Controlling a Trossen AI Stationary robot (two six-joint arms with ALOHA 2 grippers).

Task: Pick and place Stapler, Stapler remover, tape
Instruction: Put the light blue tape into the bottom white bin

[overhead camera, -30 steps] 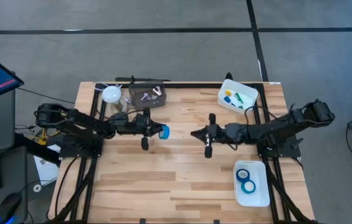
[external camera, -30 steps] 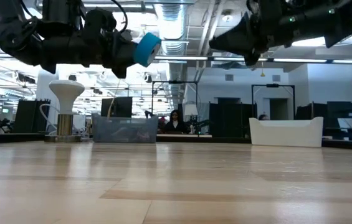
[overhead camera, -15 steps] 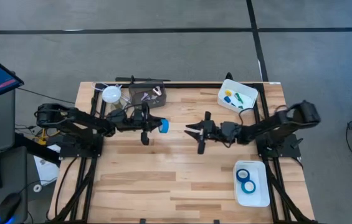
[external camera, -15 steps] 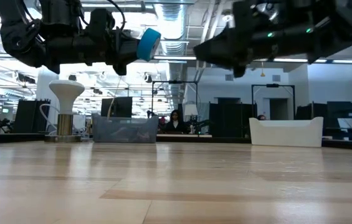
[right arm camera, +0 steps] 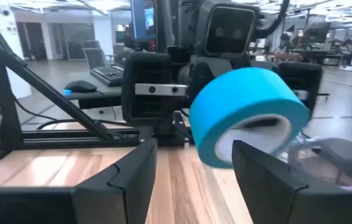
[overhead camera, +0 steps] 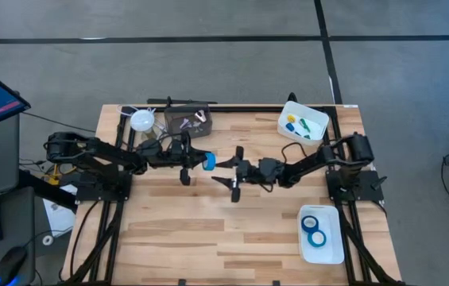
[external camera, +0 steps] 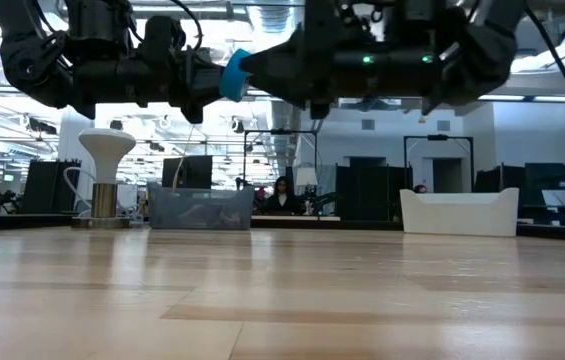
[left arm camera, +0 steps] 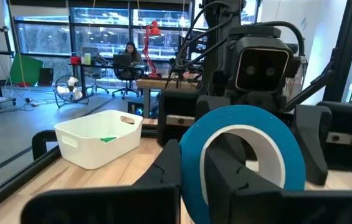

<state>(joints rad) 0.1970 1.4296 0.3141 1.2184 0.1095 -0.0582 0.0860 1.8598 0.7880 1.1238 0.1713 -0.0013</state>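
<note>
Tape [overhead camera: 209, 162] handover in the air, above the table [overhead camera: 208, 238] middle.
The left gripper [overhead camera: 202, 161] is clamped on the blue roll; the right gripper [overhead camera: 226, 168], fingers wide apart, faces it closely. Next, I judge, it must close around the roll before the left lets go.

- A blue tape roll [overhead camera: 209, 162] is held above the desk [overhead camera: 232, 230] in the left tool [overhead camera: 203, 162], whose fingers are closed on it.
- The right tool [overhead camera: 229, 168] is placed just beside the roll, its fingers spread wide on either side of the approach line.
- A white tray [overhead camera: 322, 234] containing two blue rolls is seen near the right front corner.
- A second white bin [overhead camera: 303, 121] with small coloured items is seen at the far right.
</note>
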